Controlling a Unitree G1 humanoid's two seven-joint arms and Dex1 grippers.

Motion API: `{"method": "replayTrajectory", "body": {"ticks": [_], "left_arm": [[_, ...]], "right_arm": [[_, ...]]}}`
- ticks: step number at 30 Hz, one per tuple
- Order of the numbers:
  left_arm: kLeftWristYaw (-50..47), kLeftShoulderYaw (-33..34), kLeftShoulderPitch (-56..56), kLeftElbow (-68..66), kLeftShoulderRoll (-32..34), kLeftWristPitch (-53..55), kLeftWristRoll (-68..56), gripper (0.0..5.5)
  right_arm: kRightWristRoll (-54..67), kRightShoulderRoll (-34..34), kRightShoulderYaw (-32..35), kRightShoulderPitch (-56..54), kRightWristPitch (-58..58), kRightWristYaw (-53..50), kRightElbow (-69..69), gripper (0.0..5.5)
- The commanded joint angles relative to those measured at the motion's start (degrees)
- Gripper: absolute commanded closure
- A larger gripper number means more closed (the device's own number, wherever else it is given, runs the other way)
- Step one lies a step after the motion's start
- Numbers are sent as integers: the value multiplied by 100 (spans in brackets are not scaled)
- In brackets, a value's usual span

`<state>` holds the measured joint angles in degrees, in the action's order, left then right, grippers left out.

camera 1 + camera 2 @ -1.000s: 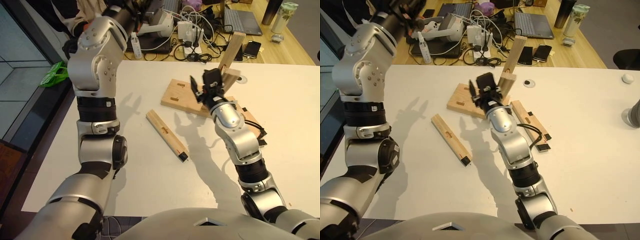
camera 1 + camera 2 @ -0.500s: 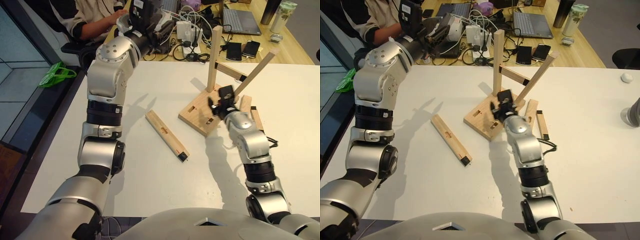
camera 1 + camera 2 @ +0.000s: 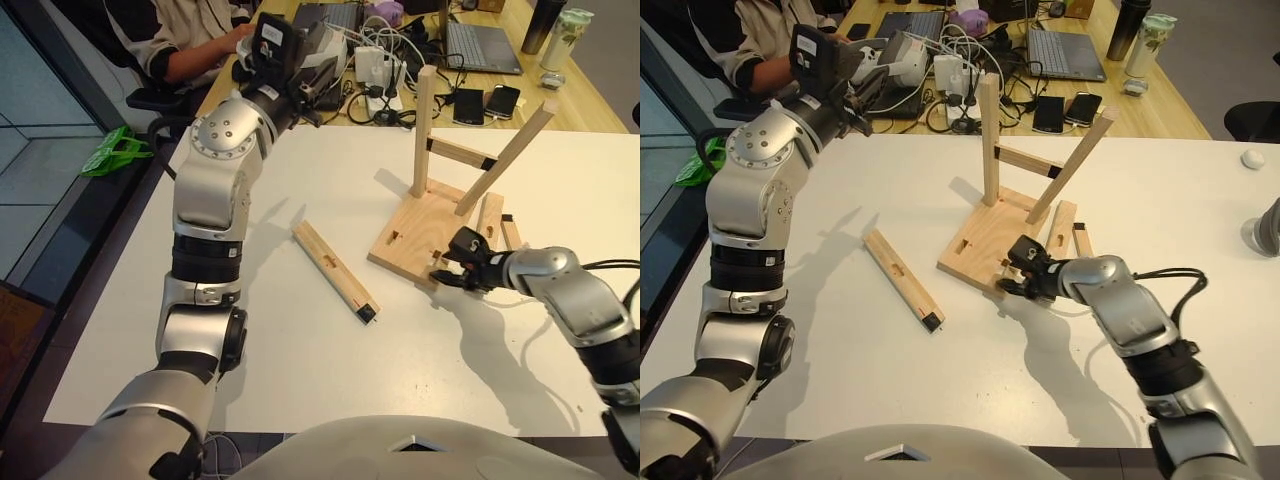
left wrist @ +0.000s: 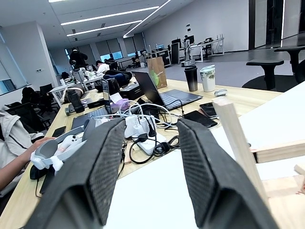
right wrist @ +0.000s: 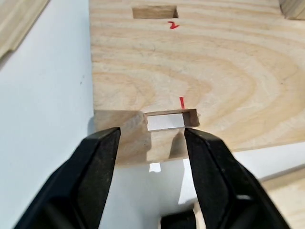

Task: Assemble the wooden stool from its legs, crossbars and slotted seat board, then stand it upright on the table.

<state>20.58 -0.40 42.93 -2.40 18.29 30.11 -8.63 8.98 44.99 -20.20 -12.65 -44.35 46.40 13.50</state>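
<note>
The slotted seat board (image 3: 405, 245) lies flat on the white table with two legs standing in it. One leg (image 3: 424, 130) is upright, the other (image 3: 505, 158) leans, and a crossbar (image 3: 460, 153) joins them. A loose leg (image 3: 333, 270) lies to the board's left, and two more pieces (image 3: 1062, 222) lie at its right. My right gripper (image 3: 450, 272) is at the board's near corner, open. In the right wrist view its fingers (image 5: 100, 157) flank a notch in the board's edge (image 5: 200, 62). My left gripper (image 4: 151, 125) is held high over the table's far left edge, open and holding nothing.
Behind the table's far edge a wooden desk (image 3: 590, 100) carries laptops, cables and phones. A person sits at its left end. A cup (image 3: 1265, 225) and a small white object (image 3: 1252, 155) stand near the table's right side. Bare tabletop (image 3: 300, 370) lies in front.
The board has turned and shifted, and now shows two legs with a crossbar standing. My right gripper moved from above the board down to its near corner. The left arm came down a little.
</note>
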Motion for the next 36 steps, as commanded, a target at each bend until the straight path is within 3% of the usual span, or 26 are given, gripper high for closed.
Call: {"method": "replayTrajectory", "body": {"ticks": [1,4,8,11,13,17,20,24,36], "left_arm": [[-33,125,-80,84,104,91,11,350],[39,72,-147,148,170,177,54,350],[485,-68,-659,681,741,626,79,350],[894,-142,-1318,1187,1259,2233,-293,350],[988,147,-1655,1564,1236,3483,-775,350],[1195,110,-2308,2503,1576,4549,-1275,350],[1439,-508,-2854,3045,2129,4418,-1325,350],[1482,-1025,-2974,2733,2281,3936,-1142,350],[1378,-1583,-1502,-244,1272,2527,-459,350]], "right_arm": [[-621,391,-346,275,417,37,-794,299],[-779,142,-175,-19,892,-263,-1197,299],[430,-913,1732,-793,-105,-1090,-932,299],[978,-1226,2326,-795,-820,-1326,-226,299],[790,-1295,2435,-477,-815,-1716,22,299],[72,-1493,2874,196,-681,-2965,-233,299],[-16,-1606,2939,761,-828,-3159,-253,299],[362,-1777,3039,1139,-1227,-2876,-406,299],[97,-1802,2825,861,-716,-2942,-1412,299]]}}
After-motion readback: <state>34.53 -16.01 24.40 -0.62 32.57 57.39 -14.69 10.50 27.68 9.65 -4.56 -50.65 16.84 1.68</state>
